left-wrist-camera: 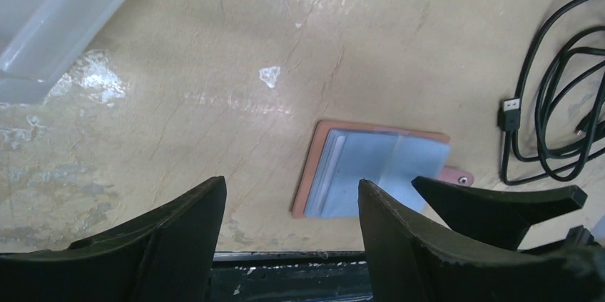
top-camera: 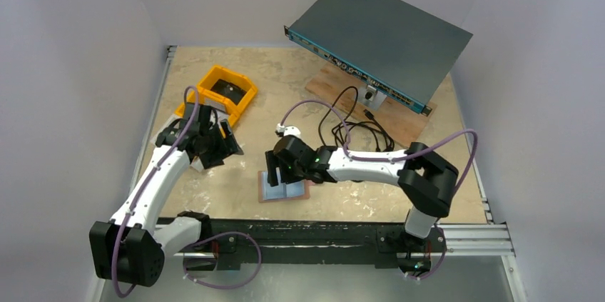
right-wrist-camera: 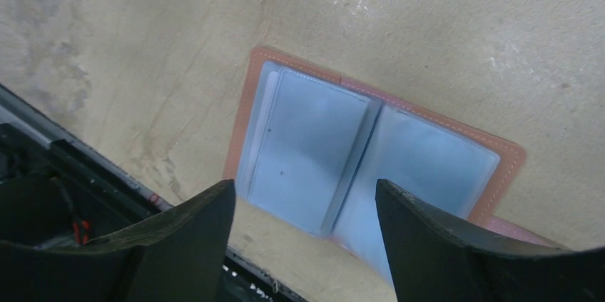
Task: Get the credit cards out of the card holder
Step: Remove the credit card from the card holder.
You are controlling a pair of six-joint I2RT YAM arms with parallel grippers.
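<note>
- The card holder (right-wrist-camera: 428,166) lies spread open and flat on the table (top-camera: 285,73), pale blue inside facing up, at 6 o'clock on the tabletop close to the near edge.
- Its tan snap tab (left-wrist-camera: 456,175) sticks out from one short side.
- The credit cards (right-wrist-camera: 307,145) sit tucked in the holder; layered pale edges show on one half, but I cannot count them.
- The right claw (right-wrist-camera: 305,195) hovers just above the holder, jaws spread, with nothing between them.
- The left claw (left-wrist-camera: 289,195) hangs at 10 o'clock from the holder, well apart from it, jaws spread and empty.
- A yellow bin (top-camera: 227,89) stands beyond the left claw, at 11 o'clock.
- A black cable (top-camera: 353,120) coils at 1 o'clock, and a grey box (top-camera: 385,38) lies farther out.
</note>
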